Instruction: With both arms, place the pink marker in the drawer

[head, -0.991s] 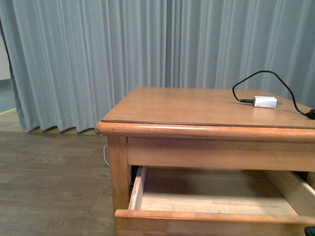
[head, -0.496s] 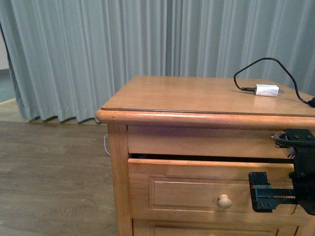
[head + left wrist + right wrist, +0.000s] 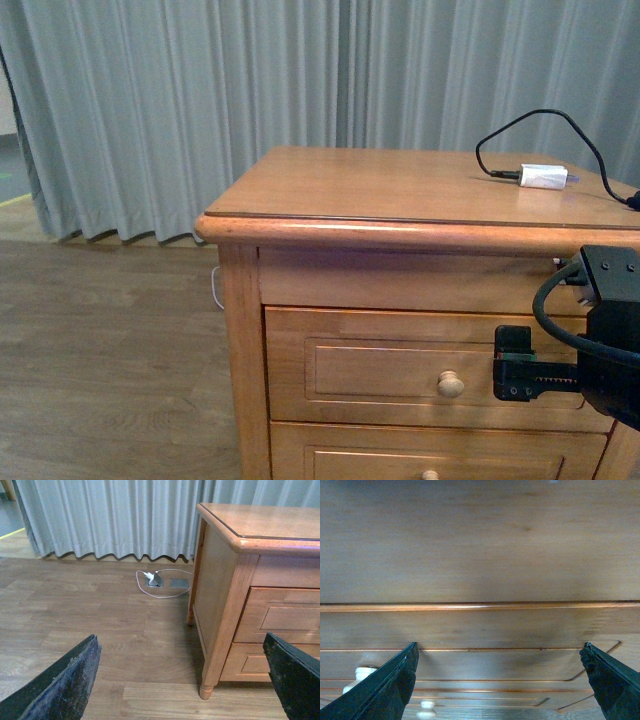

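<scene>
Right gripper (image 3: 500, 680) spread wide and empty, dark tapered fingers (image 3: 380, 690) framing bare wood in the right wrist view, just in front of the drawer (image 3: 400, 368) and level with its panel. Drawer flush with the cabinet, fully closed; small round knob (image 3: 451, 384) just beside the gripper, toward the robot's left. Left gripper (image 3: 180, 680) also wide apart and holding nothing, hanging over the plank floor (image 3: 90, 625), beside the cabinet's corner leg.

Pink marker nowhere visible in any view; probably shut inside the drawer, though impossible to confirm. Judged light, rigid and smooth-barrelled, likely to roll on flat wood; best pinched across the barrel's middle rather than the rounded cap.

Drawer front honey-brown varnished wood, stiff, with a recessed rectangular panel; likely some sliding resistance, so only the knob offers a sure hold. A second knob (image 3: 429, 476) lower down on the drawer beneath.

Further out: rounded glossy table edge (image 3: 400, 235) above the gripper, white charger plug (image 3: 544, 176) with looping black cable on top. Behind, pleated grey curtain (image 3: 200, 100), soft and matte.
</scene>
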